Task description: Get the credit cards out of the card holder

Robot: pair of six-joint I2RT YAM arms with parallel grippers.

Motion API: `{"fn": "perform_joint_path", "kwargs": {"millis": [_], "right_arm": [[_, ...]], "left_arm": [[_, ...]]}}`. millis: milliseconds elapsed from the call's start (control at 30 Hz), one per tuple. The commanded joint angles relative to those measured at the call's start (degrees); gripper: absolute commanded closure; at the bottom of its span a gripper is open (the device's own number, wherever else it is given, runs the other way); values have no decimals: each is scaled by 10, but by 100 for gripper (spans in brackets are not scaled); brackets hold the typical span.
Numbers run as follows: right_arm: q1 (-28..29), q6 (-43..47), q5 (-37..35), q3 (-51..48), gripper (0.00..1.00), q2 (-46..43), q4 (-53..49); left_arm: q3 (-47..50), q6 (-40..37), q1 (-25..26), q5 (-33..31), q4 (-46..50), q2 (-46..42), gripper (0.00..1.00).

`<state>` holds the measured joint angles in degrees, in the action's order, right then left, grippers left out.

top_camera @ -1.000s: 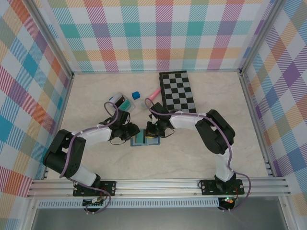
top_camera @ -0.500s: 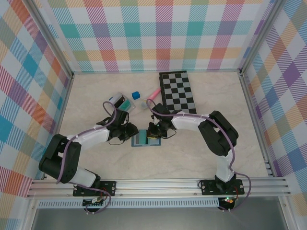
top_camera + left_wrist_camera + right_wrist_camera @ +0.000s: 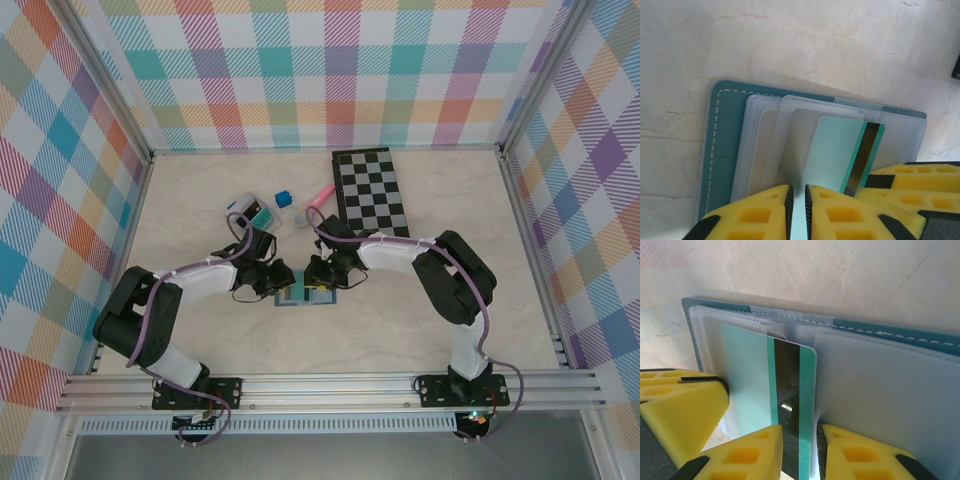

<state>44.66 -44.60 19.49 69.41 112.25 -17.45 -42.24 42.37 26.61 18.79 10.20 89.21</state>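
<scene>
Teal-blue card holder [image 3: 722, 150] with white stitching, mint-green card [image 3: 832, 150] with dark stripe, black-and-white chessboard [image 3: 372, 192]

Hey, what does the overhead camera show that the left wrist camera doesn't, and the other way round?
Overhead: the chessboard at the back of the table, a pink object beside it. Left wrist: white stitching on the card holder, its clear sleeves, a teal card with a dark stripe. Both: the card holder lying open on the table, the left end effector over it.
</scene>
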Motion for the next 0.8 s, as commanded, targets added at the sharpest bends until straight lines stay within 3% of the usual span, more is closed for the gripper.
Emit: {"fn": "perform_joint_path", "kwargs": {"millis": [0, 467, 767], "right_arm": [[1, -5, 17, 6, 73, 25, -1], [-3, -17, 36, -8, 77, 28, 35], [-4, -21, 30, -16, 86, 22, 43]], "left_arm": [[14, -6, 4, -24, 11, 0, 84], [35, -1, 4, -38, 9, -3, 86], [38, 1, 4, -43, 13, -7, 86]]}}
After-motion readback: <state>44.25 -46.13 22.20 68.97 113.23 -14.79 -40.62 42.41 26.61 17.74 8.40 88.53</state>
